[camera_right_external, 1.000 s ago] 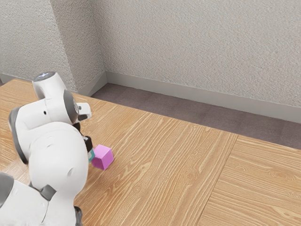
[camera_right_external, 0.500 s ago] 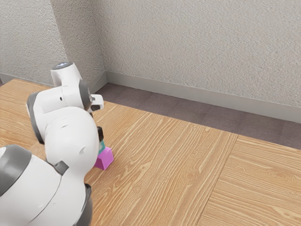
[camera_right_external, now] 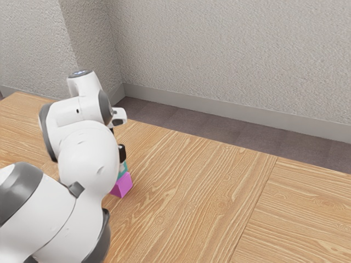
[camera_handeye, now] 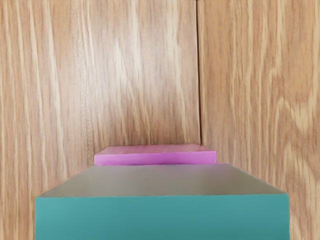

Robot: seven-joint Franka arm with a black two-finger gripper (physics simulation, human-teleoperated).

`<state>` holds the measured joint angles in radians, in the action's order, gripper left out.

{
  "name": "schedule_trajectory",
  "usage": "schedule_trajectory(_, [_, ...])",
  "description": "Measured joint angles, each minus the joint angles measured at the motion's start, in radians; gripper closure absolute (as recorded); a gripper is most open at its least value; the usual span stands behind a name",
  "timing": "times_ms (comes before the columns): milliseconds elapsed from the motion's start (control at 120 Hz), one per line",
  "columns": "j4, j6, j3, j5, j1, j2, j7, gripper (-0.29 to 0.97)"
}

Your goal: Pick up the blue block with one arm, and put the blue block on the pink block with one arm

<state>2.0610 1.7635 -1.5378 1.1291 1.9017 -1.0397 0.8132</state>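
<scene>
The blue block, teal in colour (camera_handeye: 161,217), sits large just under my hand in the wrist view. Past its far edge a strip of the pink block's (camera_handeye: 155,155) top shows, directly underneath. In the exterior view the pink block (camera_right_external: 123,185) rests on the wooden table (camera_right_external: 219,192), half hidden behind the white arm. A sliver of the blue block (camera_right_external: 124,169) shows right above it; whether the two touch I cannot tell. My gripper (camera_right_external: 122,162) is shut on the blue block, with one black finger (camera_right_external: 121,152) visible and the other hidden by the arm.
The white arm fills the exterior view's lower left. Bare wooden tabletop stretches toward the exterior view's right. Beyond the table's far edge lie a dark floor (camera_right_external: 247,131) and a grey wall with a baseboard.
The blue block has gone from table level beside the pink block to above it. My arm has lifted and swung toward the exterior view's right, now covering more of the pink block.
</scene>
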Motion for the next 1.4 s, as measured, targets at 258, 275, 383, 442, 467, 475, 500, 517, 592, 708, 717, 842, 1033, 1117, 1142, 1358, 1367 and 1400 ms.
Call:
schedule_trajectory(258, [-0.007,-0.003,-0.013,-0.002,0.003,-0.002,-0.017,0.33])
schedule_trajectory(275, [-0.007,-0.003,-0.013,-0.003,0.003,-0.002,-0.018,0.33])
schedule_trajectory(383, [-0.007,-0.004,-0.013,-0.012,0.003,-0.003,-0.024,0.33])
schedule_trajectory(442, [-0.007,-0.006,-0.014,-0.031,0.004,-0.003,-0.029,0.33])
schedule_trajectory(467, [-0.007,-0.006,-0.014,-0.037,0.004,-0.003,-0.032,0.33])
schedule_trajectory(475, [-0.007,-0.007,-0.014,-0.038,0.004,-0.003,-0.032,0.33])
schedule_trajectory(500, [-0.007,-0.007,-0.014,-0.043,0.005,-0.004,-0.034,0.33])
schedule_trajectory(517, [-0.007,-0.008,-0.014,-0.045,0.006,-0.004,-0.036,0.33])
schedule_trajectory(592, [-0.007,-0.009,-0.014,-0.052,0.008,-0.004,-0.041,0.33])
schedule_trajectory(708, [-0.008,-0.010,-0.014,-0.055,0.009,-0.005,-0.049,0.33])
schedule_trajectory(717, [-0.008,-0.010,-0.014,-0.055,0.010,-0.005,-0.049,0.33])
schedule_trajectory(842, [-0.025,-0.010,-0.026,-0.058,0.020,-0.010,-0.055,0.33])
schedule_trajectory(1033, [-0.064,-0.010,-0.035,-0.061,0.032,-0.014,-0.063,0.33])
schedule_trajectory(1117, [-0.072,-0.010,-0.035,-0.062,0.032,-0.015,-0.065,0.33])
schedule_trajectory(1142, [-0.073,-0.010,-0.036,-0.062,0.033,-0.015,-0.066,0.33])
schedule_trajectory(1358, [-0.072,-0.011,-0.038,-0.061,0.021,-0.015,-0.072,0.33])
schedule_trajectory(1367, [-0.072,-0.011,-0.038,-0.061,0.020,-0.015,-0.072,0.33])
schedule_trajectory(1400, [-0.071,-0.011,-0.038,-0.062,0.017,-0.015,-0.073,0.33])
